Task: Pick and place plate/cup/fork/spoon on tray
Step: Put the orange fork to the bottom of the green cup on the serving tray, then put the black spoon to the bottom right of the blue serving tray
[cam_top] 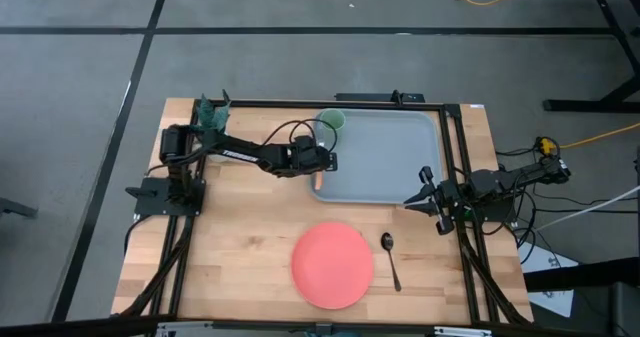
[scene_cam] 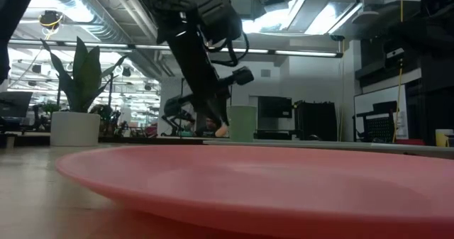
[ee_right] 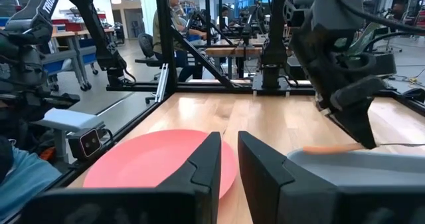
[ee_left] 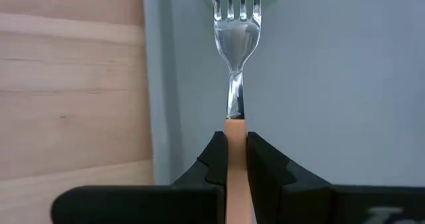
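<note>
My left gripper is over the left edge of the grey-blue tray, shut on the fork. The fork has an orange handle, and its silver tines point toward the light green cup. The cup stands upright in the tray's far left corner. The coral-pink plate lies flat on the table near the front edge. The dark spoon lies on the table just right of the plate. My right gripper waits at the tray's near right corner, its fingers close together and empty. My left gripper pinches the fork's orange handle between its two fingers, close to where the handle meets the metal neck. The fingers come down at a slant, along the length of the fork. The fork lies about level, low over the tray floor; I cannot tell whether it touches the floor.
A dark green plant figure stands at the table's far left corner. A black frame runs along the table's edges. Most of the tray floor to the right of the cup and the fork is bare.
</note>
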